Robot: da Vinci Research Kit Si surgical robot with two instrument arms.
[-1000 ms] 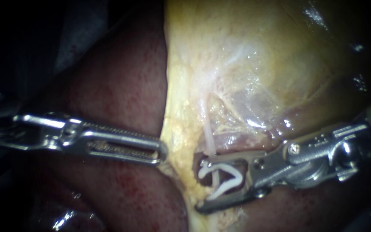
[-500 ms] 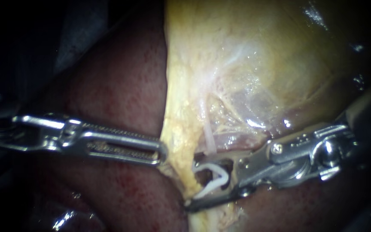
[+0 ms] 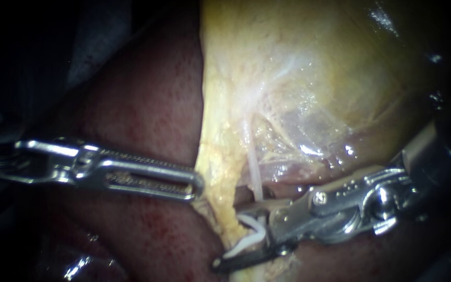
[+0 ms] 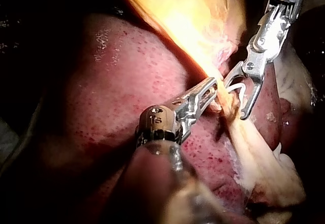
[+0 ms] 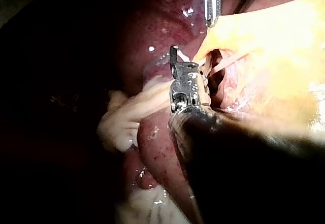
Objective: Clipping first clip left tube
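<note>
Tube: thin, pale, likely soft and tear-prone; lying at gallbladder edge, reaching right instrument jaws, which are wide open, carrying open white clip. Best clipped across bare stretch. Left instrument jaws are clamping gallbladder edge.

Polished metal on left instrument and right instrument, smooth white clip (plastic-looking), glossy liver and gallbladder.
</note>
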